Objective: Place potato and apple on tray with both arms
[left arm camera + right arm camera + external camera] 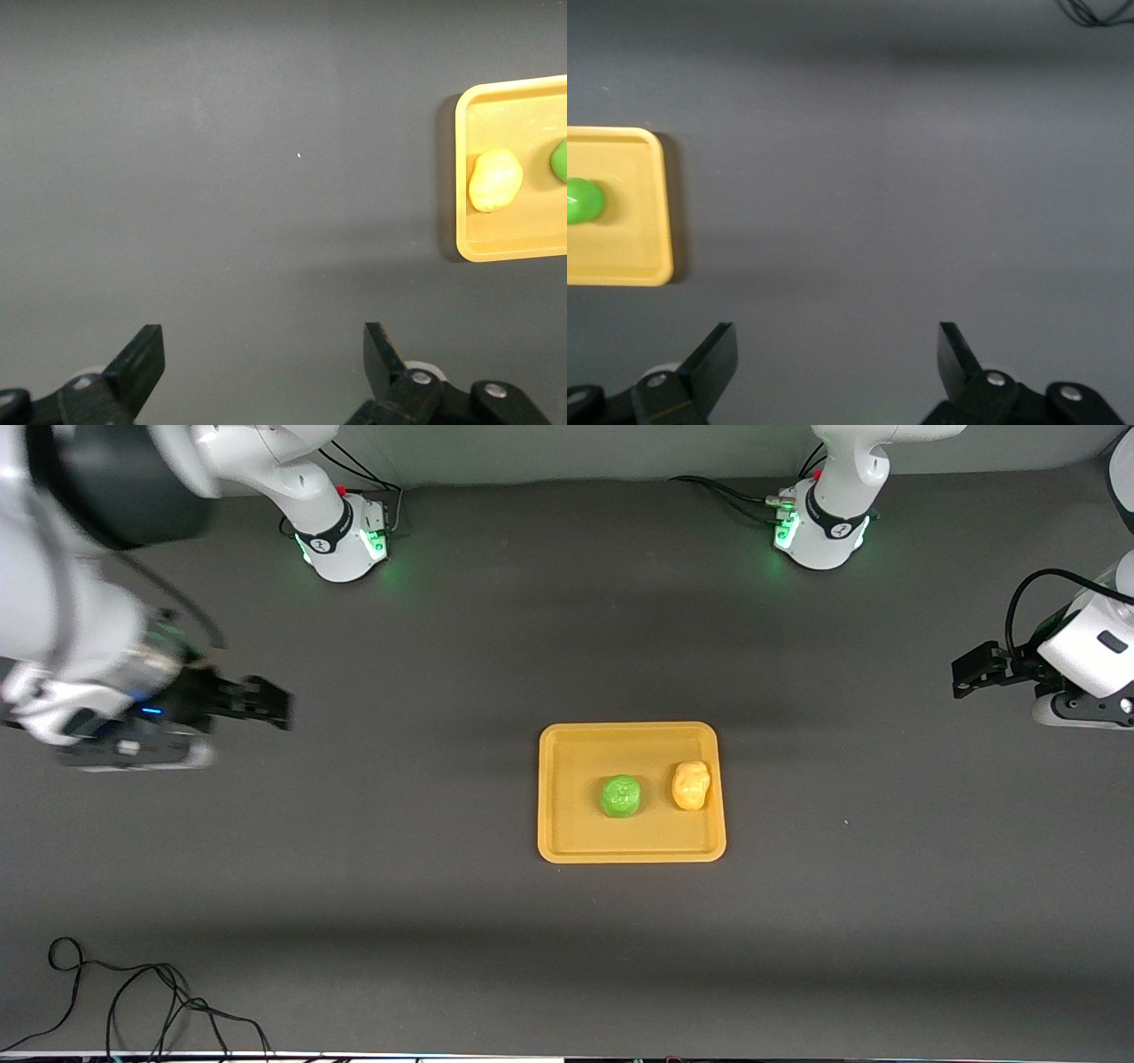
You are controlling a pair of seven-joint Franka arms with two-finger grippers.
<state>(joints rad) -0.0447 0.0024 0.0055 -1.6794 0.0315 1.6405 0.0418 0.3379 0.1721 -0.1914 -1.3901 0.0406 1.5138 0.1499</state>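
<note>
A loose black cable (pixel 133 1001) lies on the dark table (pixel 399 868), nearest the front camera.

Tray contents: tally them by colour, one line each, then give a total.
Green: 1, the apple, on the tray.
Yellow-orange: 1, the potato, beside the apple, toward the left arm's end of the tray.
Total: 2.
</note>
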